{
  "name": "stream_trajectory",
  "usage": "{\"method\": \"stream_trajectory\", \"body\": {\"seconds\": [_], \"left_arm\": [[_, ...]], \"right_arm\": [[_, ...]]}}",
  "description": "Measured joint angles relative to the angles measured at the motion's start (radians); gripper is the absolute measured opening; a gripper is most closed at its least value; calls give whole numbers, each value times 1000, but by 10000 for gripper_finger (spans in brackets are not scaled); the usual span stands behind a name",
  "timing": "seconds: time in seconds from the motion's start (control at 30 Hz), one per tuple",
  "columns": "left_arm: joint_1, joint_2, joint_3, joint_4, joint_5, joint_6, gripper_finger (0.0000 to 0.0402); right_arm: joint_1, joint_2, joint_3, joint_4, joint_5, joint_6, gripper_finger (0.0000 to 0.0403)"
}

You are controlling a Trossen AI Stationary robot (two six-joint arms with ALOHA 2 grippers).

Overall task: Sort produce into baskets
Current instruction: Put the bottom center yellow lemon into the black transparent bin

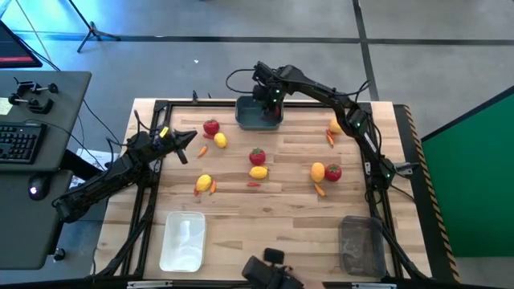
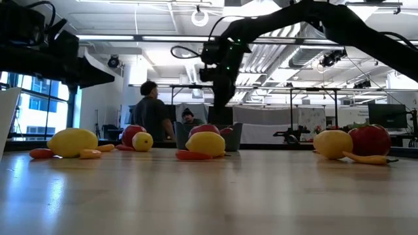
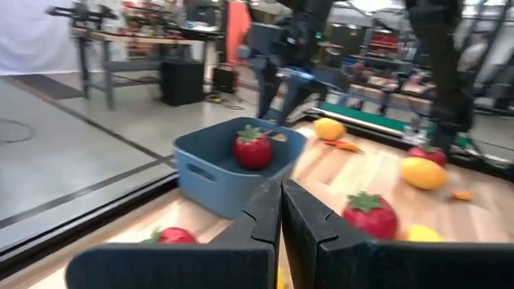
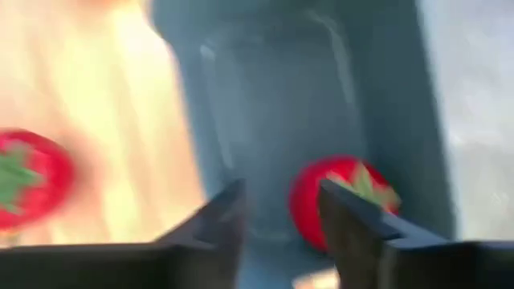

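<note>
Tomato (image 4: pixel 341 201) lies in the blue-grey bin (image 1: pixel 257 114), directly under the right gripper (image 4: pixel 281 210), fingers apart and empty: drop step apparently done. Next, probably lift clear toward another tomato (image 1: pixel 257 156). Left gripper (image 3: pixel 280 217) waits, fingers together.

Robotics lab in an open industrial hall: exposed ceiling ducts (image 2: pixel 163 19) and strip lights, polished concrete floor (image 1: pixel 201 48), workbenches (image 3: pixel 120 40) beyond, a keyboard desk (image 1: pixel 32 120) beside the wooden counter (image 1: pixel 265 217), two people (image 2: pixel 151 111) behind.
</note>
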Motion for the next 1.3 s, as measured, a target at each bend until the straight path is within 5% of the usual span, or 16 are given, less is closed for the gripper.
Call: {"method": "stream_trajectory", "body": {"seconds": [0.1,0.17,0.63,0.93,1.13,1.3], "left_arm": [[0,13,12,-21,39,0,0],[0,30,22,-37,46,1,0],[0,190,32,-37,91,1,0],[0,224,32,-36,103,-11,0],[-2,224,33,-11,162,-50,0],[-7,224,33,-13,158,-38,0]], "right_arm": [[29,0,-2,44,-74,0,35],[52,0,-3,81,-95,3,11],[261,-26,-283,695,-99,185,0],[281,-223,-733,1169,-5,329,0],[312,-423,-984,1259,53,344,0],[334,-616,-1100,1172,57,290,0]]}}
